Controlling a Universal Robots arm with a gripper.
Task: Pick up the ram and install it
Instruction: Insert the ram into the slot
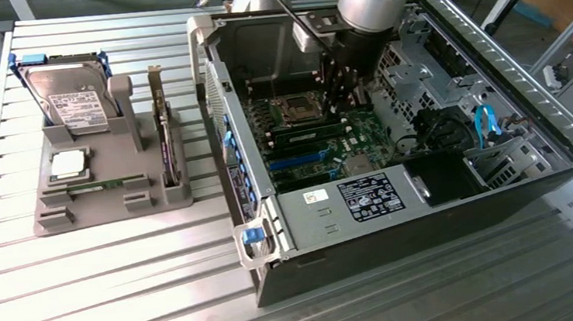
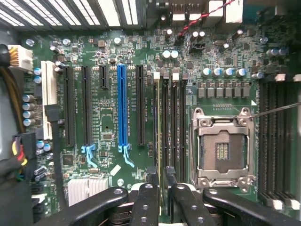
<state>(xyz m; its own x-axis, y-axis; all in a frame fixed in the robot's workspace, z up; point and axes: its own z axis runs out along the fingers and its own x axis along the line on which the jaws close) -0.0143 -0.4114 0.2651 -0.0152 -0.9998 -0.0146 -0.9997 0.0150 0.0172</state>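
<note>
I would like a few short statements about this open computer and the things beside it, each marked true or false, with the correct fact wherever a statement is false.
1. The computer case is open and its motherboard is in view. True.
2. The processor socket holds a chip. False: it is empty, with its contacts bare.
3. The hard drive stands in the grey holder, outside the case. True.
4. The arm reaches over the grey holder. False: it reaches down into the case.
5. One long expansion slot is blue. True.
</note>
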